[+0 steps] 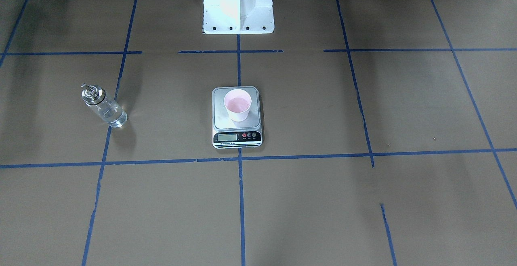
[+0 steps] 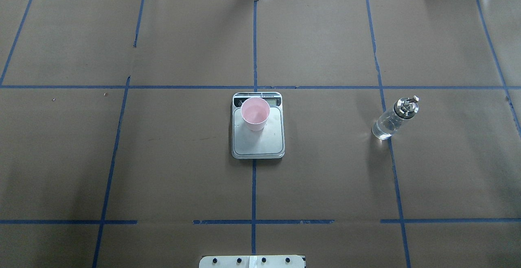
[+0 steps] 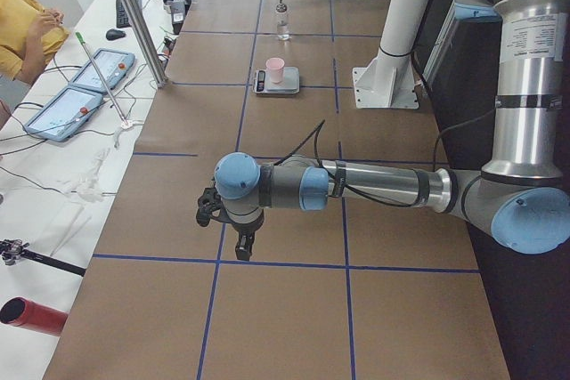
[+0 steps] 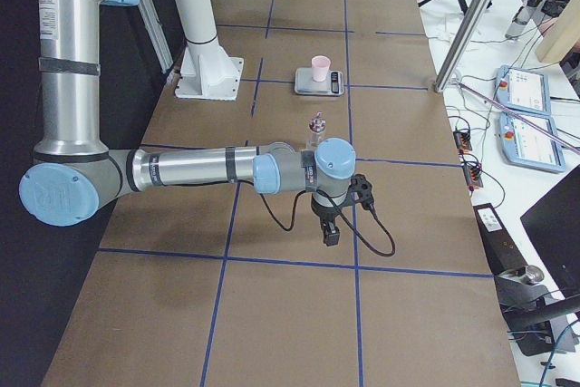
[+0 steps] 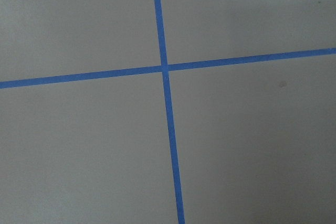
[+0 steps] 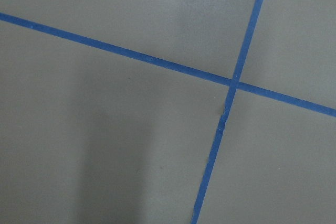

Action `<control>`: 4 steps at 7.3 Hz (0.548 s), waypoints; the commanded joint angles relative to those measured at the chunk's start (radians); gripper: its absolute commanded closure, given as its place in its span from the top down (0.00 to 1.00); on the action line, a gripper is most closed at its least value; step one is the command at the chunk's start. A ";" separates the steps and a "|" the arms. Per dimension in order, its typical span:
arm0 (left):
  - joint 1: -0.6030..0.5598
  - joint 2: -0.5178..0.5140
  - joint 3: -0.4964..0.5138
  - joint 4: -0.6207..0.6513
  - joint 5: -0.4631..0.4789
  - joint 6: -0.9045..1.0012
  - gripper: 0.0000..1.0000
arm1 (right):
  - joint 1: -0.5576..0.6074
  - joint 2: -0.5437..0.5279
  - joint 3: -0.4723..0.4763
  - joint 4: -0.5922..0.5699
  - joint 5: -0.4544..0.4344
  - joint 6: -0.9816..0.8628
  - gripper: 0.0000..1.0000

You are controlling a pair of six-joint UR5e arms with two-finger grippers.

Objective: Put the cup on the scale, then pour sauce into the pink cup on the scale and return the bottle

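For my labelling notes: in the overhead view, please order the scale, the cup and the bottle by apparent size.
1. scale: clearly the largest.
2-3. bottle and cup: too alike to rank. The bottle looks longer, the cup wider.

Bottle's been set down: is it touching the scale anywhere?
Apart. The overhead view shows the bottle standing by itself, with a wide stretch of bare table between it and the scale.

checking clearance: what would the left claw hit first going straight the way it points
The left claw points down, so likely the table, near a blue tape cross; nothing shows between.
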 commanded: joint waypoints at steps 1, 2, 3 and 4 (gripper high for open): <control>0.002 -0.001 -0.007 -0.002 -0.004 -0.001 1.00 | 0.000 -0.001 0.006 0.001 -0.009 0.001 1.00; 0.002 -0.007 -0.010 -0.001 -0.005 -0.001 1.00 | 0.000 0.001 0.009 0.000 -0.058 0.002 1.00; 0.003 -0.015 -0.007 0.001 0.001 -0.001 1.00 | 0.000 -0.001 0.004 0.000 -0.061 0.002 1.00; 0.004 -0.021 -0.007 0.004 0.004 -0.003 1.00 | 0.000 -0.001 0.006 0.000 -0.053 0.004 1.00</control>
